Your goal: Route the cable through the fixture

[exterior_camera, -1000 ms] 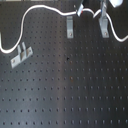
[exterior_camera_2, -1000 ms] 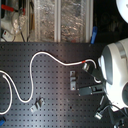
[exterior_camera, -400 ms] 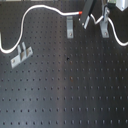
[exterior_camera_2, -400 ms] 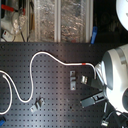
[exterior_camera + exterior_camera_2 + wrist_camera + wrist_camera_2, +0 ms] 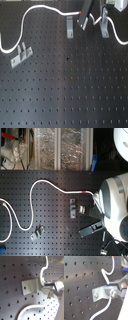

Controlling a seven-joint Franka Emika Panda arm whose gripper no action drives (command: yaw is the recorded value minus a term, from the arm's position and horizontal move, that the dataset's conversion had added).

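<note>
Tool (image 5: pixel 86 19) is hanging at the far edge of the tabletop (image 5: pixel 70 95) in the first exterior view; whether its jaws are gripping anything, I cannot tell. Beside it, the cable (image 5: pixel 37 9) is snaking across the tabletop, its red band (image 5: pixel 78 10) lying near a metal clip (image 5: pixel 69 26).

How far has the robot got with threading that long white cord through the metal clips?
Done: little that shows; the long white cable lies looped on the black perforated board, passing beside the middle metal clip, not through it. In hand: the gripper is at the cable's red band, grip unclear. Left: threading the clips.
</note>
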